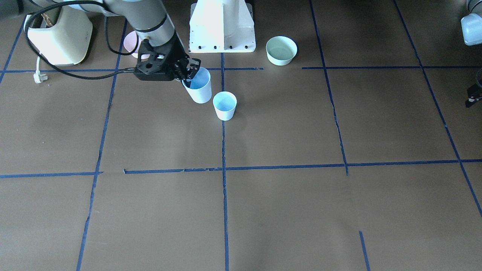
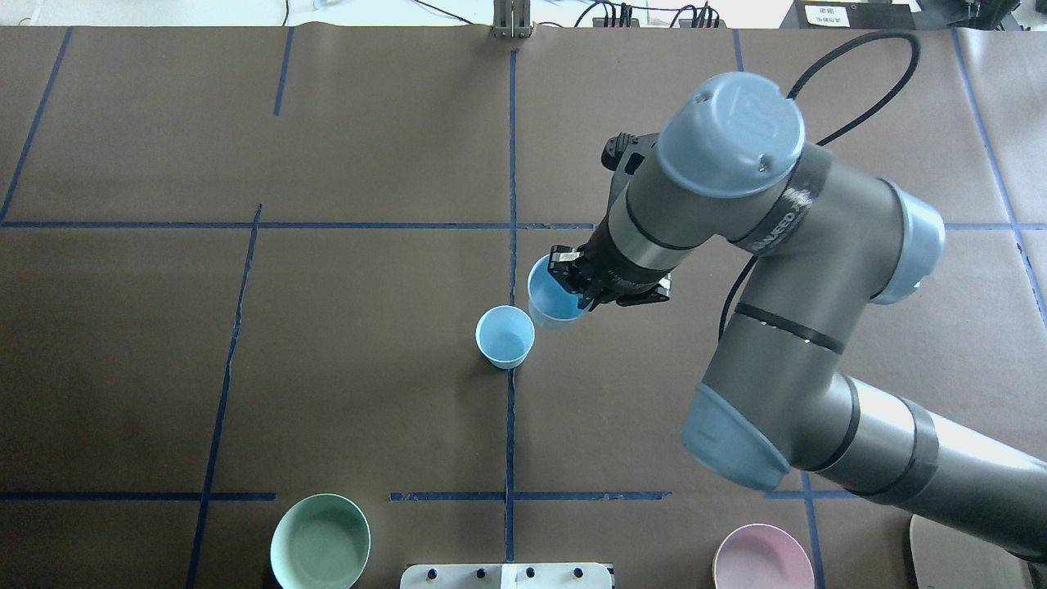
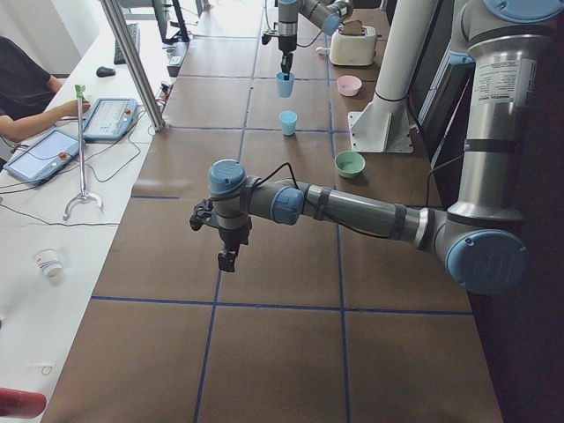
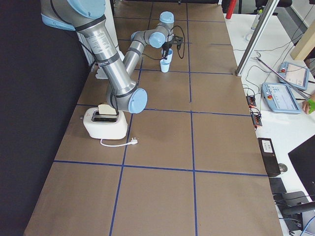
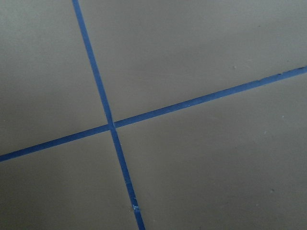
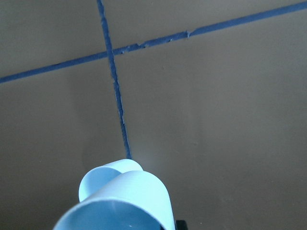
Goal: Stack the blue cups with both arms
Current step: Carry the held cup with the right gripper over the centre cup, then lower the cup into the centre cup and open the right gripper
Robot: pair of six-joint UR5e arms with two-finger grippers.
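My right gripper [image 1: 188, 72] is shut on the rim of one blue cup [image 1: 198, 89] and holds it slightly tilted, well above the table. It also shows in the overhead view [image 2: 550, 298]. The other blue cup [image 1: 224, 105] stands upright on the table on the centre tape line, right beside the held one; it also shows in the overhead view [image 2: 505, 335]. The two cups are apart. In the right wrist view the held cup [image 6: 127, 206] fills the bottom edge. My left gripper [image 3: 227, 259] hangs over bare table far off; I cannot tell if it is open.
A mint-green bowl [image 1: 281, 50] and a pink bowl [image 2: 762, 558] sit near the white pedestal [image 1: 222, 26]. A cream toaster [image 1: 60, 34] with a loose plug [image 1: 39, 77] stands at the robot's right. Blue tape lines cross the brown table.
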